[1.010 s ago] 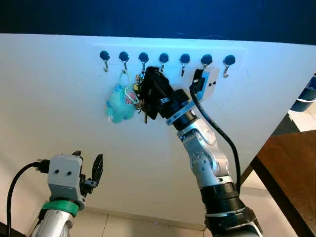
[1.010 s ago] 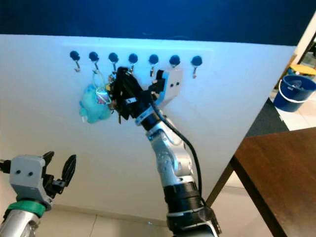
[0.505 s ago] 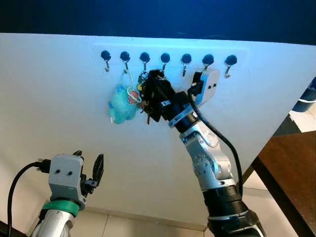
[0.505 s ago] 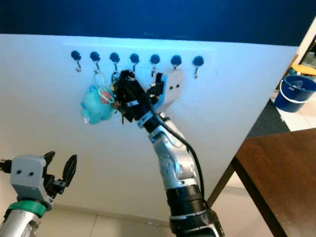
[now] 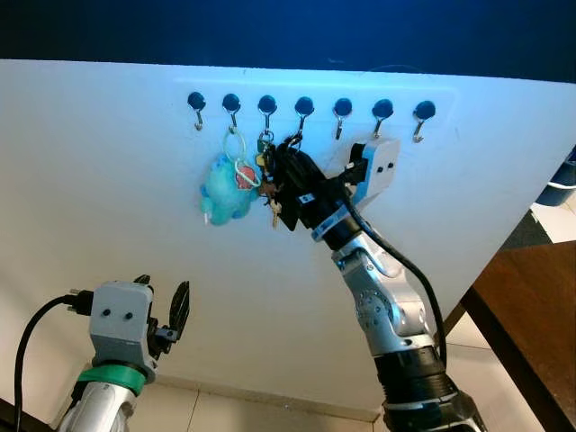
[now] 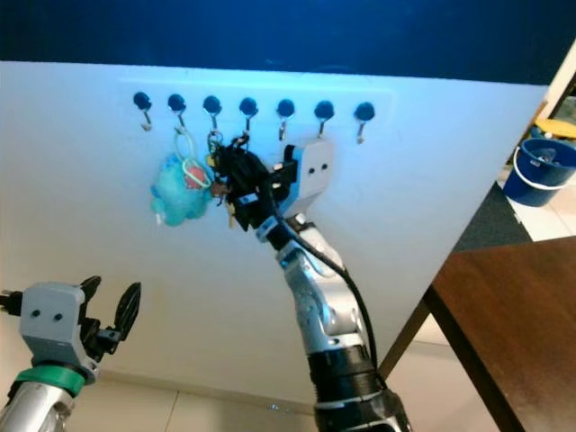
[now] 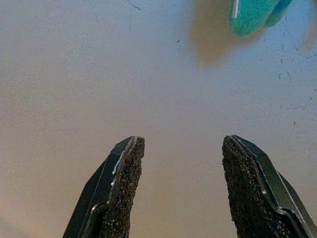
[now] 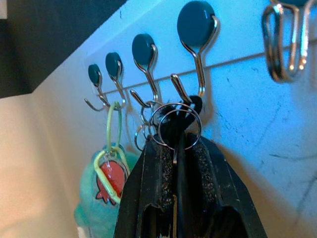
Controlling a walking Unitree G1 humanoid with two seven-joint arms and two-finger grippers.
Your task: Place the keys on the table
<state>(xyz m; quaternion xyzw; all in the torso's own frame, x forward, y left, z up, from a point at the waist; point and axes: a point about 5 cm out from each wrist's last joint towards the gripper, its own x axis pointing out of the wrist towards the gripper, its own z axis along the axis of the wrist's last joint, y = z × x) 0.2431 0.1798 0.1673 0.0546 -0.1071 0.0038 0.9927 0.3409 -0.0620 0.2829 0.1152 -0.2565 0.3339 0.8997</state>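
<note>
Keys (image 8: 174, 130) are gripped between the closed fingers of the right gripper (image 5: 286, 171), raised against the white wall (image 5: 108, 180) just below the row of blue-capped hooks (image 5: 304, 110). Their rings are seen at one hook. A teal plush keychain (image 5: 223, 191) hangs just left of them. The left gripper (image 5: 162, 310) is held low at the near left, fingers apart. A brown table (image 5: 531, 306) stands at the right.

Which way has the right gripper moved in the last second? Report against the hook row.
Yes: the right gripper, shut on the keys, slid slightly right and down from the hook row.
</note>
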